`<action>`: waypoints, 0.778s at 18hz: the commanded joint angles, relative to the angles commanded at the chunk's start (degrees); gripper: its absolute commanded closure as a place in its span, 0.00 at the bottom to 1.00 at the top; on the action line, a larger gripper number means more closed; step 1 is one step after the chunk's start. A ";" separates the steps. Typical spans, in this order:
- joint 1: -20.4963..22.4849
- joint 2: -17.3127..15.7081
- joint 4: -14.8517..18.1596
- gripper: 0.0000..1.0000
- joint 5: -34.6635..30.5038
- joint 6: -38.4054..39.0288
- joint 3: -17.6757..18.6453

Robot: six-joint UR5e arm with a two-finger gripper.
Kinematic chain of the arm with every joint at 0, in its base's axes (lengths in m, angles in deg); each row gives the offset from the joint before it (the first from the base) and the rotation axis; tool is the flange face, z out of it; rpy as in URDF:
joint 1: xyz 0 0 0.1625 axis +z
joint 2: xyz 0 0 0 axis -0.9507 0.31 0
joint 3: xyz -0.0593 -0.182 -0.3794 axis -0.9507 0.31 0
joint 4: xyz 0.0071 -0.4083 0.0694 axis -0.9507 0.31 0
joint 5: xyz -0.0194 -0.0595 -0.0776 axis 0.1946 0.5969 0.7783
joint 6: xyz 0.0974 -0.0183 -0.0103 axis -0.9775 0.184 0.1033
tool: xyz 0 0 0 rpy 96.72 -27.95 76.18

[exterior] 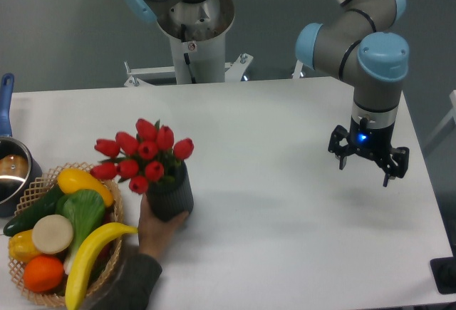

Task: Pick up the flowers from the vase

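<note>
Flowers status: not picked; whole task was left to do.
Gripper: fingers spread wide, nothing between them, hung above the right side of the table, pointed down.
Gap to target: gripper sat well apart from the flowers, with bare tabletop between.
Flowers: red tulip bunch stood upright in the vase, buds well above the rim, stems down inside the mouth.
Vase: dark ribbed cylinder, front-left on the table, just beside the basket.
Hand: a person's hand wrapped the vase base from the front and appeared to steady it.
Basket: wicker, filled with toy fruit and veg, at the front-left corner; a banana lay near the hand's wrist.
Pot: blue-handled, at the left edge behind the basket, partly cut off.
Done: nothing, as far as visible.
Left: cross to the left, come down over the buds, close on the stems or bunch, lift it clear of the vase.
Risk (judgement): the hand at the vase was near the approach path; the buds looked soft, so the grip likely needed to go low on the bunch.
</note>
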 joint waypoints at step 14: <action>0.62 -4.56 -1.58 0.00 9.38 1.76 8.17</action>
